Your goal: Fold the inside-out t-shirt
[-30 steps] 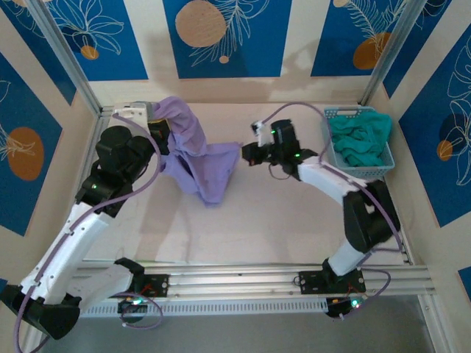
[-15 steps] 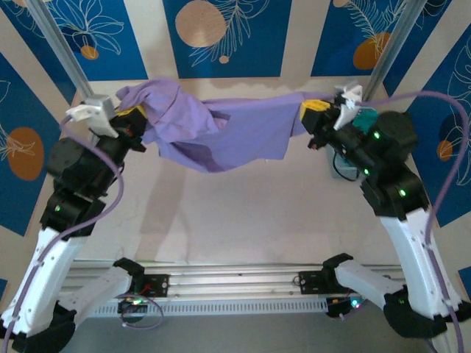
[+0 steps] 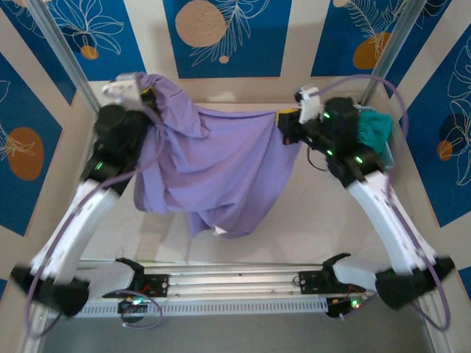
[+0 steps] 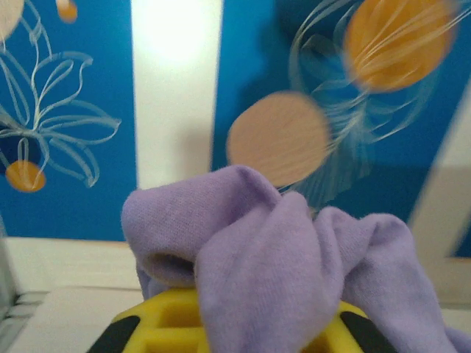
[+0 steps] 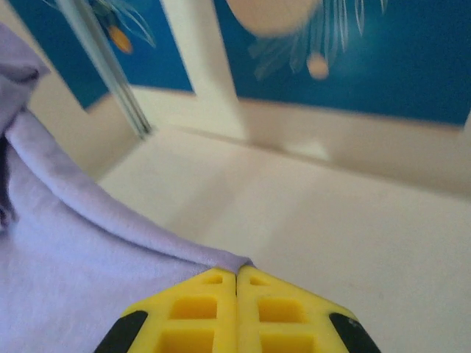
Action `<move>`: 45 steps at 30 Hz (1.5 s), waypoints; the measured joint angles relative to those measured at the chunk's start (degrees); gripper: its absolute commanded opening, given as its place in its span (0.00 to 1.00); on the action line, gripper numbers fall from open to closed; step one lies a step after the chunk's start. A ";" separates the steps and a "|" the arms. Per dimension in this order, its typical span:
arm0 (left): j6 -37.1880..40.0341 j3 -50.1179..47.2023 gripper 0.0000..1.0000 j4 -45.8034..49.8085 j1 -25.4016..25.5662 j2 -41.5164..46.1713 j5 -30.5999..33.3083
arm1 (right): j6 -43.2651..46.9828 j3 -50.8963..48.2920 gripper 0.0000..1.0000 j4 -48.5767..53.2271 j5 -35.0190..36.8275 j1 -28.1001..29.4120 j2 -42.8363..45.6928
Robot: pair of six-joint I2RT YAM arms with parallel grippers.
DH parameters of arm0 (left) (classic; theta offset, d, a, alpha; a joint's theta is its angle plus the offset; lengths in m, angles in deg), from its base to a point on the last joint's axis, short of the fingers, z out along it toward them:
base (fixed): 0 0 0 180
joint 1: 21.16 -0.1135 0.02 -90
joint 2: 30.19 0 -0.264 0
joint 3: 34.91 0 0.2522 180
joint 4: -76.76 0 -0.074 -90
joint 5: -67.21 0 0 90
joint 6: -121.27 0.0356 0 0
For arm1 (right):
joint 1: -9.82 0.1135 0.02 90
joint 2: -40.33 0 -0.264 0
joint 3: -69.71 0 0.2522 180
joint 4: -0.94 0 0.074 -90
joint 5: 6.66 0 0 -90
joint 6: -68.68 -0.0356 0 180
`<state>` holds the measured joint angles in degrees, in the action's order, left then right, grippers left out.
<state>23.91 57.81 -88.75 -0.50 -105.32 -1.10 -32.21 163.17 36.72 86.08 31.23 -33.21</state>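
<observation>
The inside-out t-shirt (image 3: 221, 169) is lavender and hangs in the air as a wide sheet between both raised arms, its lower end drooping near the table's front. My left gripper (image 3: 147, 94) is high at the back left, with a bunched corner of the t-shirt (image 4: 294, 272) piled over its yellow fingers (image 4: 162, 323) and covering the gap between them. My right gripper (image 3: 285, 121) is up at the back right. Its jaws are pressed together on the shirt's edge (image 5: 88, 279), pinched at the tip of the right gripper (image 5: 236, 272).
A teal-green garment (image 3: 375, 131) lies in a basket at the back right, partly behind the right arm. The pale table (image 3: 324, 213) is walled by blue patterned panels, with metal posts (image 3: 70, 66) at the back corners. A rail (image 3: 243, 283) runs along the front.
Both arms rose from the table with the shirt and drew apart. Since half a second ago the cloth has spread and dropped into a long hanging sheet, and both grippers moved inward.
</observation>
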 measured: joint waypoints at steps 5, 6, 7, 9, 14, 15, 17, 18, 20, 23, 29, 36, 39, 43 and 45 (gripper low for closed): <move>1.88 22.47 1.00 7.58 -2.73 -33.55 2.64 | -4.44 0.94 0.00 -1.25 0.13 -2.34 -21.75; 1.92 25.99 1.00 10.58 -2.71 -38.14 3.10 | -5.09 1.40 0.00 -0.90 -0.11 -2.73 -25.51; 1.81 27.54 1.00 13.27 -2.64 -41.16 3.50 | -5.53 1.97 0.00 -0.09 -0.24 -3.13 -28.85; 1.70 25.00 1.00 16.92 -2.29 -42.36 3.72 | -5.88 3.32 0.00 1.62 -0.50 -3.93 -33.66; -1.88 -0.28 1.00 17.70 1.36 -25.09 0.24 | -6.03 5.70 0.00 4.57 -1.44 -7.19 -38.47; -2.97 -5.68 1.00 17.03 2.27 -19.85 -0.83 | -6.01 5.86 0.00 5.07 -1.68 -7.96 -38.47; -4.92 -15.39 0.97 15.98 3.89 -9.01 -3.48 | -5.79 6.88 0.00 6.14 -2.10 -9.29 -38.56; -5.77 -19.08 0.94 15.58 4.35 -4.55 -4.83 | -5.57 7.74 0.00 6.88 -2.29 -9.90 -38.69; -7.13 -24.63 0.89 15.89 4.48 2.05 -7.54 | -5.14 9.14 0.00 7.69 -2.58 -10.82 -39.04; -8.79 -29.38 0.83 16.44 4.98 4.24 -12.24 | -4.50 9.55 0.16 8.31 -2.75 -11.69 -39.17; -12.07 -38.32 0.65 16.68 7.82 2.32 -19.78 | -2.67 8.59 0.44 10.16 -1.27 -12.04 -38.80; -15.21 -37.81 0.65 13.29 17.35 -3.80 -21.94 | -2.60 -2.64 0.47 10.71 0.15 -11.76 -30.64; -16.74 -37.75 0.65 11.63 21.11 -5.05 -22.40 | -2.84 -7.06 0.47 10.32 0.11 -10.97 -26.43; -18.34 -35.93 0.59 9.90 25.46 -9.53 -22.77 | -3.45 -11.21 0.47 9.75 0.04 -9.75 -22.95; -19.10 -34.53 0.56 9.31 26.86 -12.46 -22.75 | -3.67 -11.61 0.47 9.51 0.00 -9.60 -22.82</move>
<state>4.81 23.27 -79.44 26.37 -117.78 -23.85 -35.89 151.56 46.23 86.08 21.63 -56.03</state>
